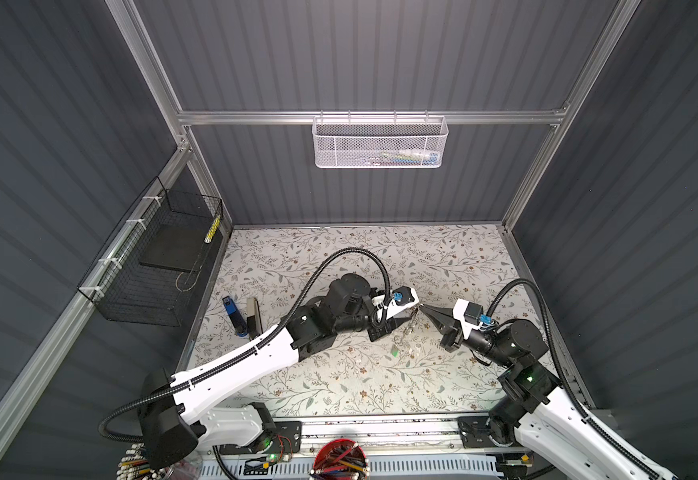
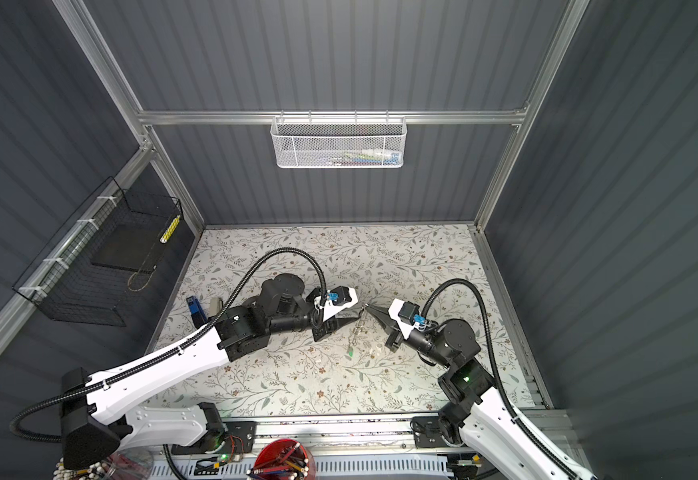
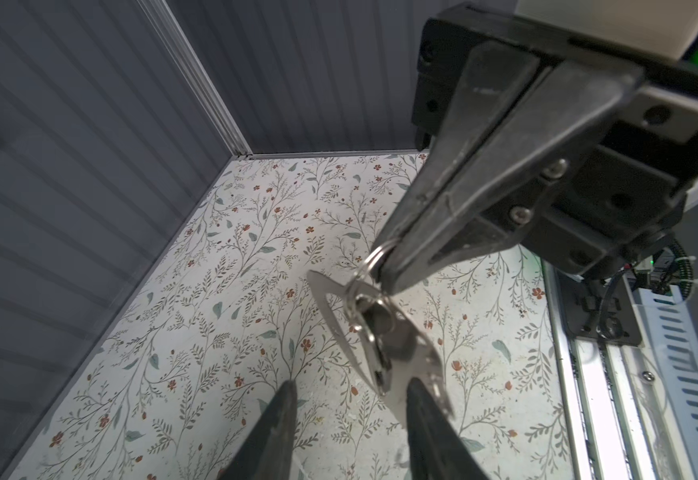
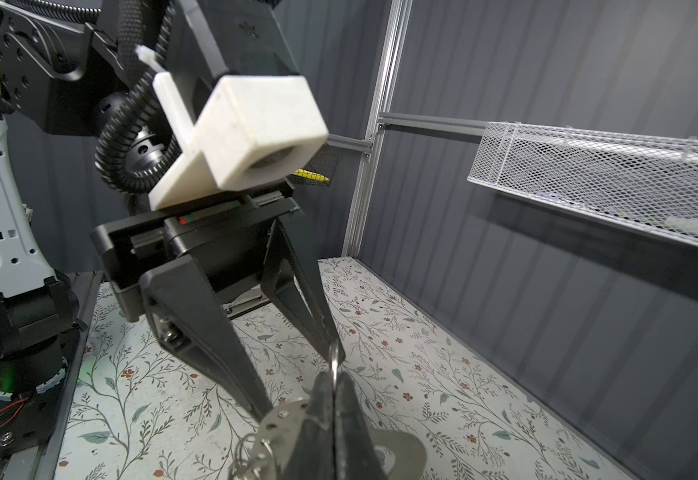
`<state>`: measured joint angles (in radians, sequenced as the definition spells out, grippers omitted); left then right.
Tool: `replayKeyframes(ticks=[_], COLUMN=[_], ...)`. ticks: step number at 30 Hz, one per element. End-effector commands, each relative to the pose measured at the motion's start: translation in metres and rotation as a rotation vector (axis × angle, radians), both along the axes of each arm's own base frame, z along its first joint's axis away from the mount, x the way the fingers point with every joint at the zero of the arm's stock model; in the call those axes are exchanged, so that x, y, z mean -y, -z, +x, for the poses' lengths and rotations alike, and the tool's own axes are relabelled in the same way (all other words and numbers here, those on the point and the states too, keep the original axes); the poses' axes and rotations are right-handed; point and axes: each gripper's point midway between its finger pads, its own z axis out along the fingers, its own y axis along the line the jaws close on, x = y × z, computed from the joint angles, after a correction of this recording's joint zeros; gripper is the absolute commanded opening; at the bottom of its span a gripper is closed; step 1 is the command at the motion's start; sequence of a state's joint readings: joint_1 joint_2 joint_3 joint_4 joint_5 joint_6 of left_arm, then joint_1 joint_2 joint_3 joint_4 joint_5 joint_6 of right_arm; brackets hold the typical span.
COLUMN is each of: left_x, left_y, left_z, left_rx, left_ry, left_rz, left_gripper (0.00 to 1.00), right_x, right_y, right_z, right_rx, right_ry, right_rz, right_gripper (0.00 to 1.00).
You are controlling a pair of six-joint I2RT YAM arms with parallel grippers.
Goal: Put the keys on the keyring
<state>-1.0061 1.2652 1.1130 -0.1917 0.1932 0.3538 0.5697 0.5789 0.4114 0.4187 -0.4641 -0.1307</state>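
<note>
I have both arms meeting over the middle of the table [image 1: 339, 386], a little right of centre. My right end effector [image 1: 422, 307] is fully closed. Its tips are pinched on the upper rim of the keyring [image 1: 410, 322], which hangs from them above the floral surface. On the right wrist camera those tips [image 4: 334, 380] press together, and the flat, holed plate of the keyring [image 4: 281, 419] spreads out to either side of them. A thin wire ring [image 3: 374, 253] loops at the same pinch point, and I cannot tell how much of the grip falls on it.

The keys [image 3: 374, 353] dangle against the keyring [image 3: 416, 353], seemingly hung on it by their small rings, though blur stops me being sure. In both top views the green tag [image 1: 395, 353] [image 2: 350, 352] shows at the near end of the bunch. A pale tag [image 1: 411, 351] sits just to its right. I cannot tell whether either touches the table.

My left end effector [image 3: 350, 384] is partly open, jaws apart and clamping nothing, with the hanging bunch in front of the gap. On the right wrist camera its fingers [image 4: 214, 332] straddle the pinch point, one tip right by the wire ring and the other by the plate's edge. Contact I cannot judge.

A blue object [image 1: 231, 316] lies at the table's left edge.
</note>
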Motion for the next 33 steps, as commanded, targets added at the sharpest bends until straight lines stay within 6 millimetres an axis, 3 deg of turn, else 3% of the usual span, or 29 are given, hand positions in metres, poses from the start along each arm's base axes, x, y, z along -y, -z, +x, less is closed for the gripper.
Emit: replayKeyframes(ticks=[1, 13, 21, 27, 33], left_x=[0.006, 0.021, 0.026, 0.033, 0.034], left_y=[0.005, 0.006, 0.01, 0.011, 0.015], left_z=[-0.008, 0.012, 0.012, 0.01, 0.011], left_rx=[-0.065, -0.106, -0.127, -0.133, -0.1], left_ry=[0.044, -0.05, -0.051, -0.044, -0.073], left_rz=[-0.024, -0.117, -0.133, -0.148, -0.13], left_gripper=[0.46, 0.47, 0.34, 0.4, 0.4], right_x=[0.003, 0.008, 0.012, 0.012, 0.013], right_y=[-0.018, -0.014, -0.015, -0.015, -0.016], right_z=[-0.003, -0.006, -0.01, -0.01, -0.012], right_rx=[0.045, 0.013, 0.018, 0.016, 0.019], right_ry=[-0.001, 0.005, 0.011, 0.007, 0.01], right_rz=[0.053, 0.085, 0.104, 0.108, 0.119], right_gripper=[0.0, 0.0, 0.0, 0.0, 0.0])
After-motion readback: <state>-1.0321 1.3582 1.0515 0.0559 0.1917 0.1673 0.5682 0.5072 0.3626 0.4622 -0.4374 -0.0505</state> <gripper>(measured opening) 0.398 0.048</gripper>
